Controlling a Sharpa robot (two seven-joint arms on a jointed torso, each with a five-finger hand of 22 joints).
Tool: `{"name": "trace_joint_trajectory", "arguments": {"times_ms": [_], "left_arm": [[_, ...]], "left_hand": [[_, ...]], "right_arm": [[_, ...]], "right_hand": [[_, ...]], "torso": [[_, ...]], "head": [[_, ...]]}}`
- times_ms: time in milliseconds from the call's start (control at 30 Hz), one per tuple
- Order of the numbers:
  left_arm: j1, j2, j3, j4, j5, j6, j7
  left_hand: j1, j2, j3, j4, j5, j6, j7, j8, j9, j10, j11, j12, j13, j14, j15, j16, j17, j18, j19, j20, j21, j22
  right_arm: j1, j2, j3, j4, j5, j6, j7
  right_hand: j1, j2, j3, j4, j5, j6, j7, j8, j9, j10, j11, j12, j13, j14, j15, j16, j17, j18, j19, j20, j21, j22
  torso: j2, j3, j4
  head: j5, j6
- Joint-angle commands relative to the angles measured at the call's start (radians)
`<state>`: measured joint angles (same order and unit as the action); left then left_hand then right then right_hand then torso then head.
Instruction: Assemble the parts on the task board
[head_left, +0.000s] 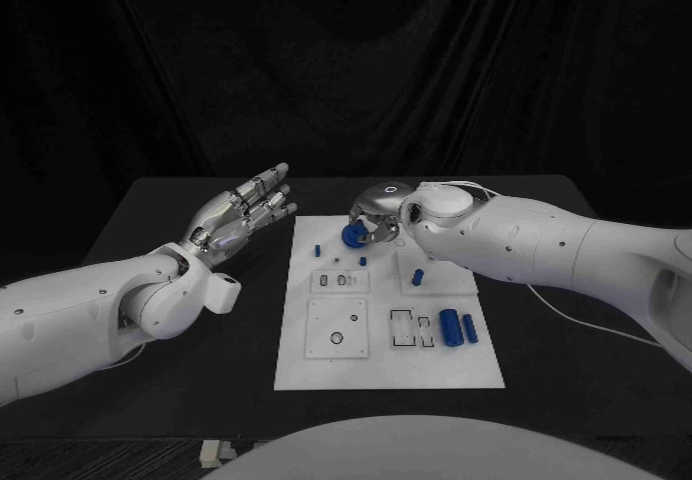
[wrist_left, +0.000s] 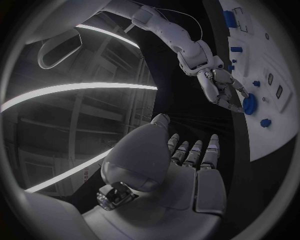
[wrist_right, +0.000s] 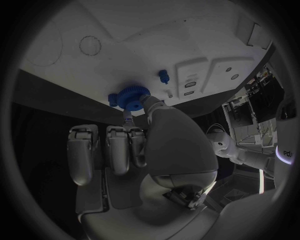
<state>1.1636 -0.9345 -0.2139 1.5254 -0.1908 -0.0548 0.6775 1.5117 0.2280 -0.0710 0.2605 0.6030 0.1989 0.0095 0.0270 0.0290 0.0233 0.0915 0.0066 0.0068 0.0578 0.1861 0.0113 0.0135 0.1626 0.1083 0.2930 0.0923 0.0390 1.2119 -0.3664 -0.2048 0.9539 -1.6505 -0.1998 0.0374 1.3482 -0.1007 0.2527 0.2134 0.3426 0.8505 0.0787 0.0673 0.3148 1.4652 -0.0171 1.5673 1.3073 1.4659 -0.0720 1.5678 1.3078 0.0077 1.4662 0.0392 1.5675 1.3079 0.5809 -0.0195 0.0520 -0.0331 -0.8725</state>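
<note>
Blue gear (head_left: 351, 233) pinched in my right hand (head_left: 378, 215) at the board's (head_left: 389, 370) far edge; left hand (head_left: 238, 215) open, empty. Tilting could jam it.

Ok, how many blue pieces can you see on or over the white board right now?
7: a gear held by the right hand, two small pieces beside it, two pegs nearer the robot, and two cylinders side by side nearest. The hand may hide more.
</note>
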Motion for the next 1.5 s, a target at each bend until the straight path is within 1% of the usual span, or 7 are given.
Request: {"name": "trace_joint_trajectory", "arguments": {"times_ms": [33, 267, 333, 500, 767, 1067, 1500], "left_arm": [[-0.001, 0.001, 0.001, 0.003, 0.001, 0.008, 0.018], [-0.001, 0.001, 0.001, 0.002, 0.001, 0.008, 0.018], [-0.002, 0.001, 0.001, 0.002, 0.001, 0.008, 0.019], [-0.002, 0.001, 0.001, 0.002, 0.001, 0.008, 0.019], [-0.002, 0.002, 0.001, 0.000, 0.001, 0.008, 0.019], [-0.003, 0.006, 0.001, -0.002, 0.001, 0.010, 0.019], [-0.003, 0.007, 0.001, -0.003, 0.001, 0.011, 0.017]], "left_hand": [[-0.002, -0.005, 0.005, 0.000, 0.006, 0.005, 0.002, 0.006, 0.001, 0.002, 0.006, 0.000, 0.000, 0.004, 0.004, 0.005, 0.001, -0.005, 0.009, 0.000, 0.004, -0.001], [-0.001, -0.005, 0.006, -0.002, 0.007, 0.007, 0.005, 0.006, 0.001, 0.002, 0.005, 0.000, 0.000, 0.008, 0.005, 0.006, 0.002, -0.006, 0.009, 0.000, 0.005, -0.001], [-0.001, -0.005, 0.006, -0.002, 0.007, 0.007, 0.005, 0.006, 0.001, 0.002, 0.005, 0.000, 0.000, 0.009, 0.005, 0.006, 0.002, -0.006, 0.009, 0.000, 0.004, -0.001], [0.000, -0.005, 0.007, -0.003, 0.008, 0.007, 0.006, 0.006, 0.001, 0.002, 0.005, 0.000, 0.000, 0.010, 0.005, 0.007, 0.003, -0.006, 0.009, 0.000, 0.005, -0.001], [0.000, -0.005, 0.007, -0.003, 0.008, 0.007, 0.007, 0.006, 0.001, 0.002, 0.005, 0.000, 0.000, 0.011, 0.005, 0.007, 0.003, -0.006, 0.009, 0.000, 0.005, -0.001], [0.000, -0.005, 0.008, -0.004, 0.008, 0.008, 0.008, 0.006, 0.001, 0.002, 0.005, 0.000, 0.000, 0.015, 0.005, 0.008, 0.004, -0.006, 0.010, 0.000, 0.005, -0.001], [0.001, -0.004, 0.010, -0.005, 0.009, 0.008, 0.009, 0.006, 0.001, 0.002, 0.005, 0.000, 0.000, 0.018, 0.006, 0.009, 0.004, -0.007, 0.010, 0.000, 0.006, -0.001]], "right_arm": [[-0.004, -0.001, -0.001, 0.000, -0.007, 0.027, -0.014], [-0.004, -0.001, -0.001, 0.001, -0.007, 0.024, -0.009], [-0.005, -0.001, -0.001, 0.002, -0.007, 0.021, -0.007], [-0.005, -0.002, -0.001, 0.003, -0.007, 0.018, -0.005], [-0.006, -0.003, -0.001, 0.003, -0.007, 0.022, -0.004], [-0.009, 0.001, -0.001, -0.004, -0.007, 0.049, -0.009], [-0.015, -0.002, -0.001, -0.010, -0.007, 0.064, -0.020]], "right_hand": [[-0.012, -0.004, 0.008, -0.001, -0.011, -0.024, 0.001, -0.006, -0.011, 0.106, 0.009, 0.004, 0.263, 0.105, 0.008, 0.003, 0.263, -0.004, 0.095, 0.010, -0.010, 0.257], [-0.019, -0.003, 0.001, -0.005, -0.079, -0.110, -0.002, -0.006, -0.047, 0.106, 0.008, 0.004, 0.263, 0.105, 0.009, 0.003, 0.263, 0.001, 0.084, 0.011, -0.024, 0.251], [-0.018, -0.002, -0.003, -0.009, -0.096, -0.198, -0.010, -0.009, -0.082, 0.106, 0.002, 0.004, 0.263, 0.105, 0.004, 0.003, 0.263, 0.002, 0.082, 0.009, -0.028, 0.250], [-0.016, -0.002, -0.007, -0.013, -0.105, -0.315, -0.019, -0.016, -0.132, 0.106, -0.006, 0.004, 0.263, 0.105, -0.002, 0.003, 0.263, 0.004, 0.076, 0.003, -0.036, 0.247], [-0.013, -0.001, -0.010, -0.014, -0.106, -0.393, -0.029, -0.021, -0.168, 0.106, -0.014, 0.004, 0.263, 0.105, -0.009, 0.003, 0.263, 0.010, 0.063, -0.003, -0.055, 0.239], [-0.025, 0.004, -0.016, -0.005, -0.115, -0.367, -0.040, -0.013, -0.171, 0.106, -0.023, 0.004, 0.263, 0.105, -0.016, 0.003, 0.263, 0.012, 0.057, -0.010, -0.064, 0.236], [-0.050, 0.017, -0.026, 0.009, -0.132, -0.215, -0.038, 0.017, -0.150, 0.106, -0.024, 0.004, 0.263, 0.105, -0.019, 0.003, 0.263, 0.014, 0.054, -0.015, -0.071, 0.234]], "torso": [[0.000, -0.0002, 0.0001], [0.000, 0.0000, 0.0003], [0.000, 0.0000, 0.0003], [0.000, -0.0002, 0.0003], [0.000, -0.0001, 0.0001], [0.000, 0.0000, 0.0003], [0.000, 0.0000, 0.0005]], "head": [[0.002, 0.000], [0.005, 0.000], [0.006, 0.000], [0.006, 0.000], [0.006, 0.000], [0.005, 0.000], [0.008, 0.000]]}}
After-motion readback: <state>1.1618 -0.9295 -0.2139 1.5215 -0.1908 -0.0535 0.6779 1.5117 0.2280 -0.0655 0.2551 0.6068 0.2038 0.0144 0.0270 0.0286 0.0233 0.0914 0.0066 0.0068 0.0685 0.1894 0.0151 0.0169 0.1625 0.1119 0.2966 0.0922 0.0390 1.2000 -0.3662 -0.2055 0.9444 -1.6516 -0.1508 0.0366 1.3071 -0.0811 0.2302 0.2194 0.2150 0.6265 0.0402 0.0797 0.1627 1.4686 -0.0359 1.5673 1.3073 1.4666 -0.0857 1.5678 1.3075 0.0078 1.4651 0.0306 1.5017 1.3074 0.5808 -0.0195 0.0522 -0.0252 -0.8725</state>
